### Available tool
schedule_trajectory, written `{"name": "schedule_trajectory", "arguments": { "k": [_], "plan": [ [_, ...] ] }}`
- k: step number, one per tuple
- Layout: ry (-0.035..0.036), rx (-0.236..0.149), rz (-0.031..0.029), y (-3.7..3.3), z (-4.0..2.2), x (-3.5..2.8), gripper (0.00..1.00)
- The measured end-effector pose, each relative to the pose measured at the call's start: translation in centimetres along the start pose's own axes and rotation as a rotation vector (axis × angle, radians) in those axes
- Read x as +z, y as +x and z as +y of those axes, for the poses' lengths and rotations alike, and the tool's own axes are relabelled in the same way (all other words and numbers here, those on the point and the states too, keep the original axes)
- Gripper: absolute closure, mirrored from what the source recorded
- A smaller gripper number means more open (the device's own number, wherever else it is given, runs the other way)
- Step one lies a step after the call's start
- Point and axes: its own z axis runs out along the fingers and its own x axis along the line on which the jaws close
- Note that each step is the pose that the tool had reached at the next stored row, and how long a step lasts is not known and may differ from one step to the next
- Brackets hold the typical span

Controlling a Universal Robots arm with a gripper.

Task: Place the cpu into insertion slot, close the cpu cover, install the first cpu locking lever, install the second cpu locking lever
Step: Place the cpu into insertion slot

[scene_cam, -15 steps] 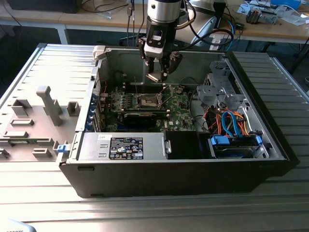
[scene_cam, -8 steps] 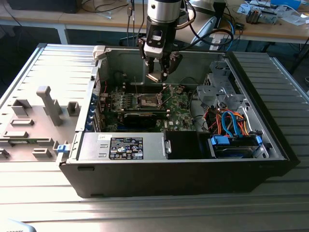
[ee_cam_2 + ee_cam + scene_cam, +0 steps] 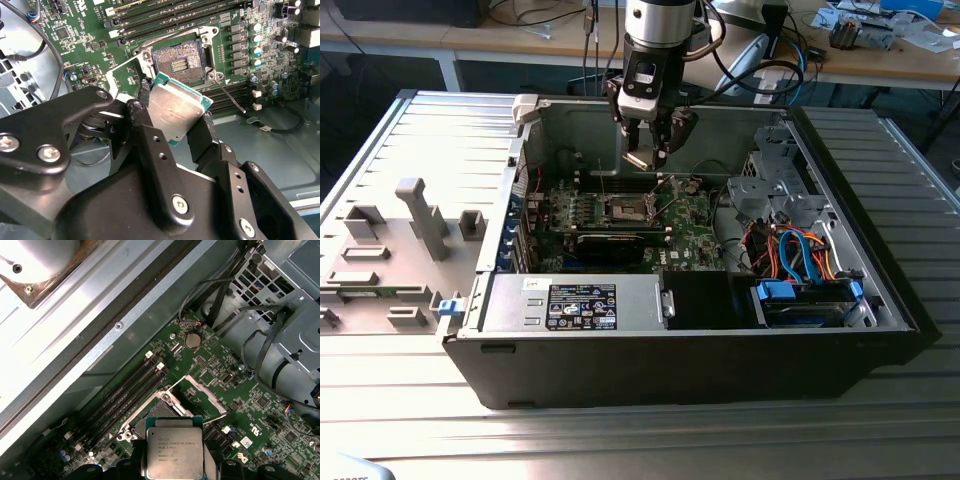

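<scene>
CPU (image 3: 177, 107) hangs clamped between our gripper's (image 3: 176, 102) fingers just above the bare socket (image 3: 179, 62) inside the open computer case (image 3: 720, 355), not yet seated, so we judge all four steps undone, with the cover (image 3: 209, 394) raised open and a locking lever (image 3: 229, 94) unlatched.

Clear air lies between the cpu (image 3: 175, 107), pinched in the fingers (image 3: 202, 137), and the uncovered insertion slot (image 3: 177, 62) beneath. The raised cpu cover (image 3: 207, 391) stands along one edge of the slot, a thin locking lever (image 3: 227, 92) juts beside it; cables (image 3: 790, 255) crowd the case (image 3: 720, 370) at the exterior view's right.
</scene>
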Motion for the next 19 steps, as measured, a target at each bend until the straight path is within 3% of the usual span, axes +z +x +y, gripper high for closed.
{"name": "schedule_trajectory", "arguments": {
  "k": [19],
  "plan": [
    [-0.0001,0.012,-0.0001,0.0,0.0,0.02,0.46]
  ]
}}
